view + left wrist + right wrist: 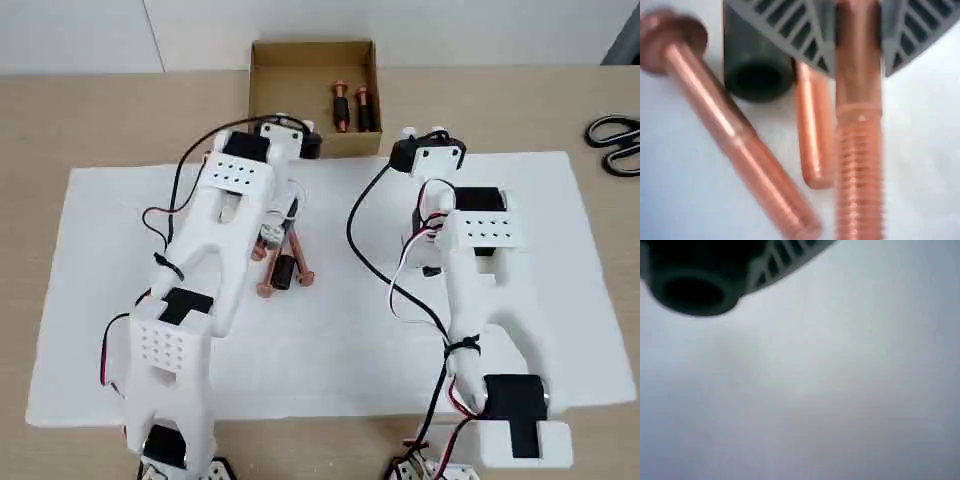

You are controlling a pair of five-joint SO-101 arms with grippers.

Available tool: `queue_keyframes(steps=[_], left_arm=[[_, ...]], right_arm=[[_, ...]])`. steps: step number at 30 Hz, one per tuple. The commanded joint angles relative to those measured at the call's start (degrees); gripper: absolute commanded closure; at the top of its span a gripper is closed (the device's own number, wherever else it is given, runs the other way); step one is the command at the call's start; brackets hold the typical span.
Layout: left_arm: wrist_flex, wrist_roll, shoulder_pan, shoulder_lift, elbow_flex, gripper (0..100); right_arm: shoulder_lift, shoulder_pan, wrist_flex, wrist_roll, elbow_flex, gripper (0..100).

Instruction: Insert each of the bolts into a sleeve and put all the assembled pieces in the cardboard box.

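High view: white mat (330,360) covers the table, cardboard box (262,80) at far edge with two assembled pieces (341,105) inside. Left gripper (858,50) clenched on held bolt (858,150), shank between jaws, threads sticking out past them. Loose bolts (730,125) and lying sleeve (757,75) just beside. Right gripper (735,270) grasps black sleeve (692,290) against its jaw, above mat.

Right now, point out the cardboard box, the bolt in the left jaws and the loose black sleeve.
cardboard box (290,95), high view, bare floor.
held bolt (858,150), left wrist view, threaded shank.
black sleeve (756,75), left wrist view, open end.
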Motion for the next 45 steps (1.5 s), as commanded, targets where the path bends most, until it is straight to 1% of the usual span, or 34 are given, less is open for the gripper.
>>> queue_keyframes(steps=[1, 3, 8, 11, 15, 18, 21, 23, 27, 30, 32, 35, 38, 43, 45], left_arm=[[2.37, -2.2, 0.44, -1.23, -6.29, 99], [2.37, -3.43, 0.35, -3.25, -6.37, 99], [2.29, -12.75, 0.26, -10.55, -2.42, 99], [2.29, -21.98, -0.79, -15.82, 1.54, 99], [2.29, -34.9, -3.69, -21.89, 10.68, 99], [2.29, -46.24, -5.89, -25.32, 16.75, 99], [2.29, -53.63, -7.74, -27.25, 21.14, 99], [2.29, -60.04, -8.44, -27.52, 21.93, 99], [2.29, -69.45, -10.46, -27.52, 21.93, 99], [2.29, -78.42, -11.78, -27.43, 22.11, 99], [2.2, -83.16, -12.75, -27.43, 22.11, 99], [2.2, -88.88, -13.89, -26.11, 22.02, 99], [2.11, -94.68, -14.77, -21.89, 21.76, 99], [-1.32, -99.96, -14.86, -14.68, 21.67, 99], [-3.34, -101.01, -14.77, -12.66, 21.67, 99]], right_arm=[[-2.51, 0.04, -0.75, -0.53, -0.18, 99.5], [-2.51, 0.04, -0.75, -0.53, -0.18, 99.5], [-2.42, 0.04, -0.75, -0.53, -0.18, 99.5], [-2.42, 0.04, -0.75, -0.53, -0.18, 99.5], [-2.42, 0.04, -0.75, -0.53, -0.18, 99.5], [-2.42, 0.04, -0.75, -0.53, -0.18, 99.5], [-2.42, -0.04, -0.75, -0.53, -0.18, 99.5], [-2.42, -0.04, -0.75, -0.53, -0.18, 99.5], [-2.42, -0.04, -1.71, -0.53, 1.85, 99.5], [-2.42, -0.04, -3.12, -0.44, 3.6, 99.5], [-2.51, -0.04, -3.12, -0.26, 3.69, 99.5], [-2.95, -0.04, -3.12, -0.09, 3.52, 99.5], [-3.03, -0.13, -3.03, -0.18, 3.52, 99.5], [-3.03, -0.13, -2.68, -0.44, 3.52, 99.5], [-3.03, -0.13, -2.68, -0.44, 3.52, 99.5]])
